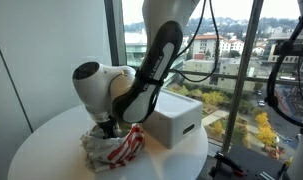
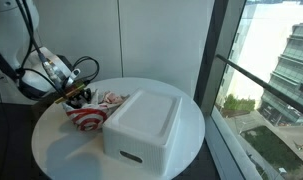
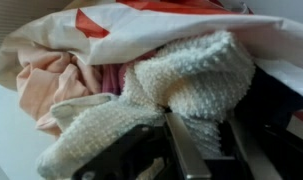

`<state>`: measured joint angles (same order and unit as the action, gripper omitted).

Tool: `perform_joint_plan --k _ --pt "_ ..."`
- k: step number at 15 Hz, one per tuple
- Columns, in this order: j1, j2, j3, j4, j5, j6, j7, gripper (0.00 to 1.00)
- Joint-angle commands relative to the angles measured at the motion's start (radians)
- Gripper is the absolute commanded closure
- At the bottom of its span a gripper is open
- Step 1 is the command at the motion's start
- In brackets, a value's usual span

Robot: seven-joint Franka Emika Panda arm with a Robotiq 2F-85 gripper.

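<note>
Nearest, in the wrist view, we list a white bag with red print (image 3: 141, 25), slumped and open on the round white bench (image 1: 46, 150). Contents: a cream knitted cloth (image 3: 181, 75) on top and a pink cloth (image 3: 46, 85) just beside it, lying deeper in. The end effector (image 3: 206, 135) reaches into the mouth of the bag, its fingers clenched on a fold of the cream knitted cloth, which bulges out between and above them. In both exterior views the arm (image 1: 156, 60) bends low over the bag and hides most of its opening. Just beside the bag we record a white lidded box (image 2: 141, 125), lid closed, contents not visible, standing flat on the bench. Farthest, behind the bench, is a tall window (image 1: 241, 60) with buildings (image 1: 216, 45) outside.
</note>
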<state>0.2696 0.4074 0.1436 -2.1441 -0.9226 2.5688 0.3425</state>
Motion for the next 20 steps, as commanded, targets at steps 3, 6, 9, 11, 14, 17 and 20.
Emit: perform_joint_plan --k 3,6,9,11,14,17,20 --pt "0.021 0.066 -0.054 0.005 -0.058 0.037 0.008 0.94" --pt "0.044 0.015 -0.07 -0.024 -0.115 -0.023 0.05 0.52" --pt "0.035 -0.059 -0.033 -0.067 -0.045 -0.089 0.057 0.31" --pt "0.027 -0.128 0.0 -0.101 0.04 -0.132 0.048 0.16" --pt "0.002 -0.242 0.063 -0.148 0.276 -0.177 -0.063 0.0" --pt "-0.003 -0.379 0.099 -0.171 0.525 -0.222 -0.171 0.0" --pt "0.006 -0.52 0.102 -0.174 0.581 -0.295 -0.164 0.0"
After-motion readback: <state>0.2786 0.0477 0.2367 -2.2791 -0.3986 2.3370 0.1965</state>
